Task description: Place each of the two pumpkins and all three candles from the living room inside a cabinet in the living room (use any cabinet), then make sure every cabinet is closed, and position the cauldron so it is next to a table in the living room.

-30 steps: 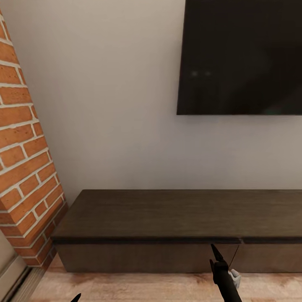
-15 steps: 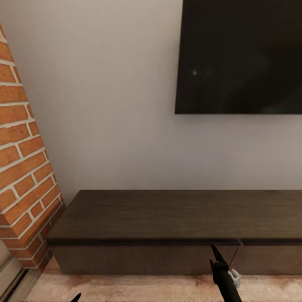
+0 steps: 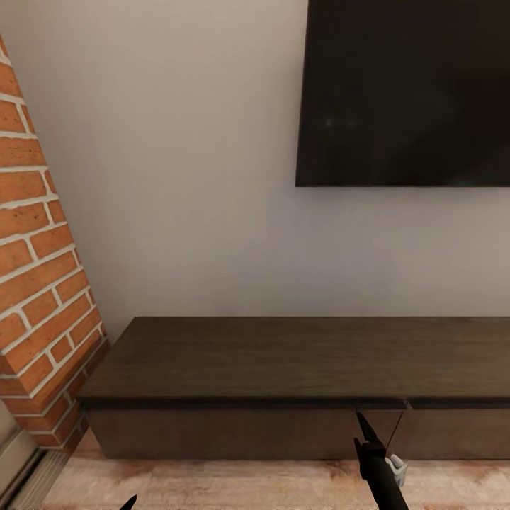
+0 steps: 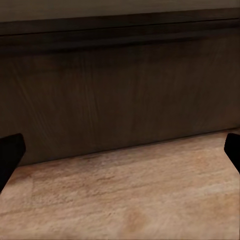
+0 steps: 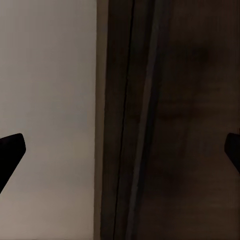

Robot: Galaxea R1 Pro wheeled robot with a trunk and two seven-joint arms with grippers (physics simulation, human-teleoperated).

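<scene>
The cabinet (image 3: 283, 361) is a long, low dark-brown unit against the wall, its flat drawer fronts all flush and shut. My right gripper (image 3: 363, 425) hangs in front of the seam between two fronts, open with nothing in it. The right wrist view has its fingertips (image 5: 11, 150) wide apart, facing the cabinet (image 5: 190, 125) edge and the pale wall. My left gripper (image 3: 129, 503) peeks in at the lower edge. The left wrist view has its fingertips (image 4: 10, 152) spread before a drawer front (image 4: 120, 90) just above the floor. The pumpkins, candles, cauldron and table are out of view.
A brick fireplace (image 3: 39, 283) juts out at the left, close to the cabinet's end. A black wall-mounted screen (image 3: 407, 92) hangs above the cabinet at the right. Light wood floor (image 3: 234, 485) runs along the cabinet's base.
The whole picture has shifted a little, with the fireplace and cabinet sliding left and the cabinet slightly up, so the camera moved. Both grippers keep their places in the picture.
</scene>
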